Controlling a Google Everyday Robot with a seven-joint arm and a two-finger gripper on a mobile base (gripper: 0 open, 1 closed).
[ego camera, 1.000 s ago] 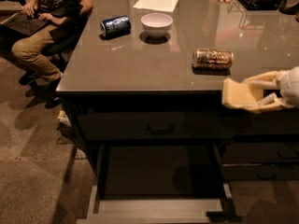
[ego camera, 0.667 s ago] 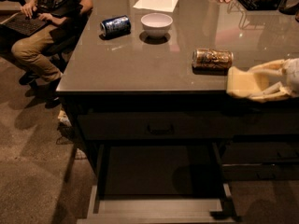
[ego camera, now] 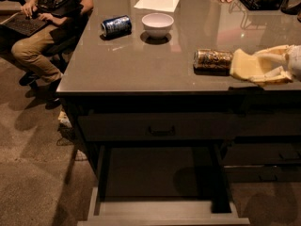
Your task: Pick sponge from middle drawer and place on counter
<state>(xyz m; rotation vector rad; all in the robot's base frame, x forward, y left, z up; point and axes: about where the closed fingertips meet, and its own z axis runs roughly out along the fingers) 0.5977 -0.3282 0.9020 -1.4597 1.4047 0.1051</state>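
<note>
The gripper is at the right side, jaws clamped on the sponge, just above the table inside its near edge; the sponge meets the gold-brown can; left of the can is free surface; the middle drawer stands open below; a second ago the sponge was lower, before that edge.

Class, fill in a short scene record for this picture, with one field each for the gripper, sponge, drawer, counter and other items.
gripper: at right edge, over the counter, shut on sponge
sponge: held in gripper, next to gold-brown can
middle drawer: pulled open, no sponge visible inside
counter: glossy, grey-brown
other items: blue can lying on its side, white bowl, paper sheet, all on counter
</note>
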